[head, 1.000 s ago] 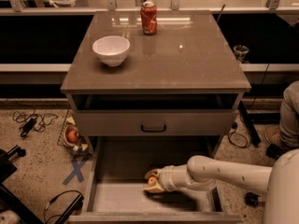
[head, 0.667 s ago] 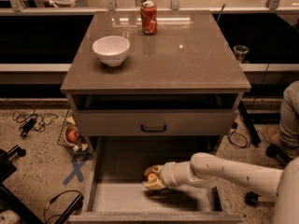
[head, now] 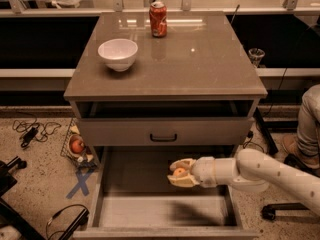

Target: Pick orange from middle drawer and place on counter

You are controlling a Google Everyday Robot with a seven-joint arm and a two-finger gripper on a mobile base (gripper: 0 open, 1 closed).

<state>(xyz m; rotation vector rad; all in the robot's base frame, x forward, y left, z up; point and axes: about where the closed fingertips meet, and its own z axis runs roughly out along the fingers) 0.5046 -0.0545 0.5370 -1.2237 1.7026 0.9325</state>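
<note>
In the middle drawer [head: 150, 211], gripper [head: 173, 173] fingers [head: 183, 162] half hide the orange [head: 179, 172].

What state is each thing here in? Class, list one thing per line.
tool, shut on the orange, over the middle drawer
orange, held in the tool
middle drawer, pulled open
drawer with black handle, shut
white bowl, upright on the counter
red can, upright on the counter
</note>
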